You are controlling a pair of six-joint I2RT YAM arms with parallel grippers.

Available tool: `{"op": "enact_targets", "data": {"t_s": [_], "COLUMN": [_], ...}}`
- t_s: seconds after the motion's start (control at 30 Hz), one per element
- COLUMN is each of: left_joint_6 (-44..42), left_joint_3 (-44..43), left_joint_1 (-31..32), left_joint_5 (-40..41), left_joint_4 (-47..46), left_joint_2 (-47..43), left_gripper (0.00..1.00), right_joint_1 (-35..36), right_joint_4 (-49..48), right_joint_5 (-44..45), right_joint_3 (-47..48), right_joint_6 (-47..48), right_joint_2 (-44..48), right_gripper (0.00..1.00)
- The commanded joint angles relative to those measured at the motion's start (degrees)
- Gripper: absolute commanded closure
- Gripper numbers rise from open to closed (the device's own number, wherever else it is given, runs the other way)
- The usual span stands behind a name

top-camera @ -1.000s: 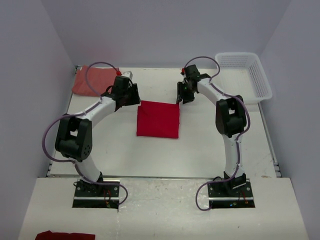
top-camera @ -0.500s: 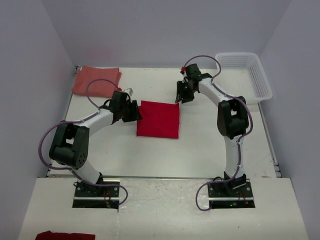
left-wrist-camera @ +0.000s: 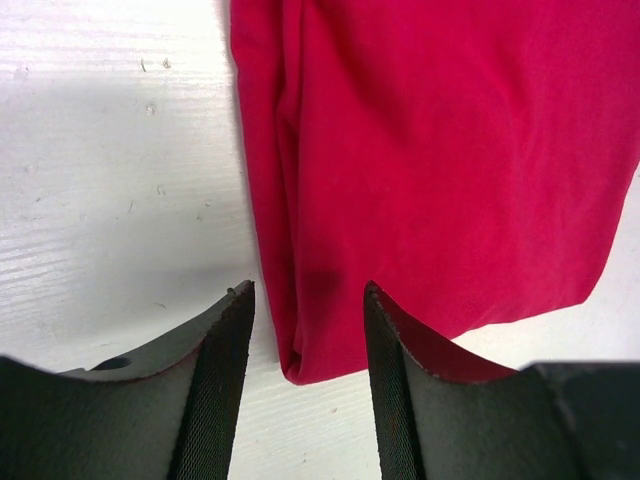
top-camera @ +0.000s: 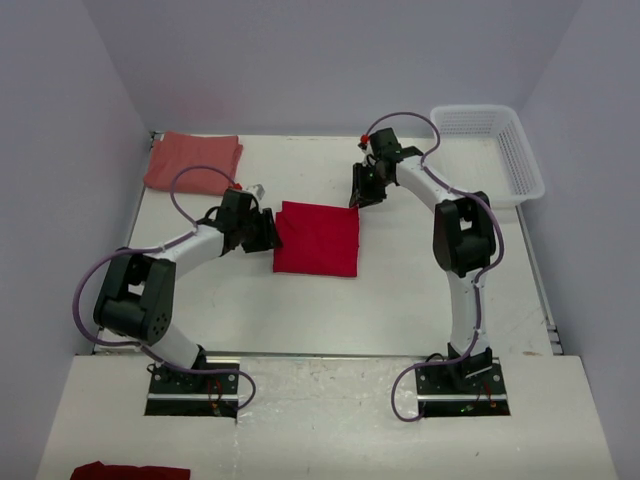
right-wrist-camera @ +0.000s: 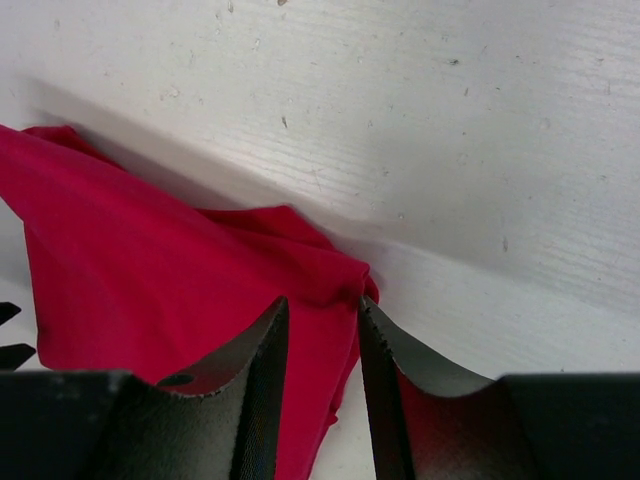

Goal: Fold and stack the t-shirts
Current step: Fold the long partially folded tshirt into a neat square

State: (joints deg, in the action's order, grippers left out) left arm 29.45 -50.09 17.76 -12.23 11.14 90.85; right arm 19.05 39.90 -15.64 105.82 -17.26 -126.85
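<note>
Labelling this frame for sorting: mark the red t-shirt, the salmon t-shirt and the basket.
red t-shirt (top-camera: 317, 238): top view, middle of the folded cloth.
salmon t-shirt (top-camera: 195, 157): top view, middle of the cloth.
basket (top-camera: 532, 165): top view, right wall.

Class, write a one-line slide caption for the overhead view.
Left claw and right claw flank the folded red t-shirt; salmon t-shirt far left, basket far right.

folded red t-shirt, edge inside parted left pincer
</note>
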Motion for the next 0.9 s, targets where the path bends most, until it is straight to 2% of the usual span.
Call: {"op": "enact_targets", "data": {"t_s": [0.0, 0.33, 0.87], "left_joint_6": [0.69, 1.13, 0.78], "left_joint_3": [0.78, 1.74, 3.24], "left_joint_1": [-0.09, 0.0, 0.17], "left_joint_5": [-1.39, -3.85, -5.26], "left_joint_4": [-2.34, -5.16, -6.74], "left_joint_2": [-1.82, 0.99, 2.31], "left_gripper": [0.51, 0.51, 0.55], "right_joint_1": [-0.24, -0.24, -0.68], "right_joint_4": [-0.26, -0.26, -0.26], "right_joint_5": [-1.59, -1.94, 0.79], "right_joint_3": [2.37, 3.34, 1.23], "right_joint_6": [0.82, 0.73, 1.0], "right_joint_2": [-1.21, -2.79, -0.42], "right_gripper": [0.65, 0.66, 0.65]}}
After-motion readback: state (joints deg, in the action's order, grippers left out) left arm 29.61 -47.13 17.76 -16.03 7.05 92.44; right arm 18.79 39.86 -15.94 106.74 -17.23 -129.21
